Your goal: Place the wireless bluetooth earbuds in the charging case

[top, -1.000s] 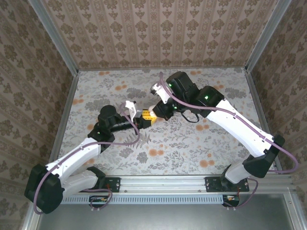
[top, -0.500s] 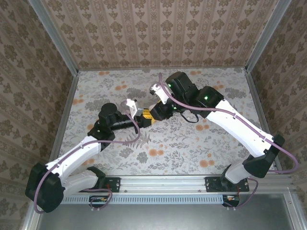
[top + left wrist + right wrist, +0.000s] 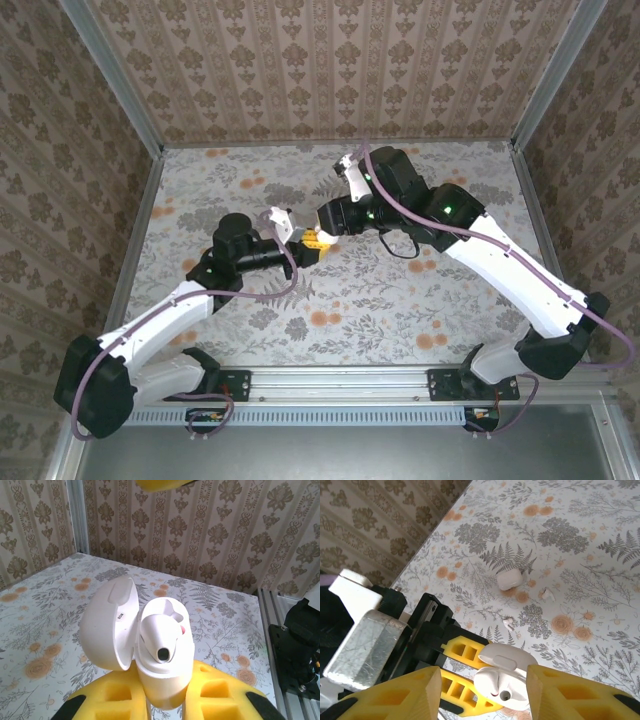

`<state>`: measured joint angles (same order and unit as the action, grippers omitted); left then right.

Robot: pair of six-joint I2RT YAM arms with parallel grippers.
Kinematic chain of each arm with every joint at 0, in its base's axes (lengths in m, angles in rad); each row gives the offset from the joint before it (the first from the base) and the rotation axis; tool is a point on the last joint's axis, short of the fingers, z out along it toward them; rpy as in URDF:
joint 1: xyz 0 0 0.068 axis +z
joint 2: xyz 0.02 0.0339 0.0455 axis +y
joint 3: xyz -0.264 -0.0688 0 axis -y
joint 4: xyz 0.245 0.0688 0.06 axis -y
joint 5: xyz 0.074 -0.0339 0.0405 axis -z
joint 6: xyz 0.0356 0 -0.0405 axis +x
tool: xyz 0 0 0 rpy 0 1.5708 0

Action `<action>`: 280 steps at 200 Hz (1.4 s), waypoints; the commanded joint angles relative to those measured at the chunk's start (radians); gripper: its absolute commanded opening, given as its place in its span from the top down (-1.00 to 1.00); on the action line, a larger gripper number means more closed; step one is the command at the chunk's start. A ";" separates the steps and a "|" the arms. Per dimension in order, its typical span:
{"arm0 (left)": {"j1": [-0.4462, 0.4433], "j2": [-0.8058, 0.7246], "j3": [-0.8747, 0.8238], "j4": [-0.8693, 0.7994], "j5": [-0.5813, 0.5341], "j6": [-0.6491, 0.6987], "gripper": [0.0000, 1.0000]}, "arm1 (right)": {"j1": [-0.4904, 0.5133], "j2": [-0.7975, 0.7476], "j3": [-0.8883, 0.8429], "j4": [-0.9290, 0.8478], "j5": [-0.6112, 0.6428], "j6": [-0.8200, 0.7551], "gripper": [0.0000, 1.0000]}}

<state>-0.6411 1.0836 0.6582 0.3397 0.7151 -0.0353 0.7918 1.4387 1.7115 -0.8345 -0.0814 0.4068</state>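
Seen from above, your left arm [image 3: 180, 305] and right arm [image 3: 500, 265] lean toward each other, tips meeting over the middle of the table [image 3: 420, 300]. That looks like a split of work: one holds, the other loads.

In the left wrist view, your left gripper [image 3: 167, 695] has its yellow pads pressed against the base of the charging case [image 3: 165, 670], pinching it upright. The lid [image 3: 107, 622] is swung open to the left, so the mouth faces up and is free to be reached. One earbud [image 3: 162, 637] sits in the case. It seems to ride high, perhaps not fully seated. You cannot tell whether the other socket is filled.

In the right wrist view, your right gripper [image 3: 484, 672] hangs just above that case with its fingers spread and nothing between them. Beyond it, two loose earbuds [image 3: 547, 594] lie on the table near a second case [image 3: 509, 578], which is closed.
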 commanded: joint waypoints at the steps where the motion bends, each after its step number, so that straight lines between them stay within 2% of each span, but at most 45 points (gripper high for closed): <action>1: -0.006 0.001 0.040 -0.002 -0.017 0.028 1.00 | 0.006 -0.013 -0.001 -0.014 0.036 0.067 0.05; 57: -0.008 -0.003 0.041 -0.011 -0.008 0.035 1.00 | 0.004 -0.034 -0.057 -0.025 0.064 0.057 0.05; 84: -0.008 -0.009 0.035 -0.013 -0.013 0.043 1.00 | -0.033 -0.040 -0.086 -0.030 0.076 0.082 0.04; 123: -0.006 -0.014 0.034 -0.042 -0.023 0.064 1.00 | -0.143 -0.080 -0.126 -0.067 0.061 0.103 0.04; 181: -0.005 -0.019 0.017 -0.080 -0.058 0.077 1.00 | -0.341 -0.053 -0.286 -0.034 -0.049 0.078 0.08; 229: -0.003 -0.028 0.011 -0.109 -0.066 0.089 1.00 | -0.449 0.118 -0.359 -0.003 -0.048 0.014 0.20; 236: -0.003 -0.028 0.011 -0.112 -0.099 0.090 1.00 | -0.460 0.148 -0.363 0.003 -0.048 0.006 0.22; 280: -0.002 -0.022 0.012 -0.129 -0.117 0.094 1.00 | -0.501 0.334 -0.319 -0.023 -0.037 -0.020 0.26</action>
<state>-0.6418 1.0779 0.6636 0.2192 0.6174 0.0315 0.3027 1.6997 1.3586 -0.8364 -0.1165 0.4183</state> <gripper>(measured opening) 0.157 0.370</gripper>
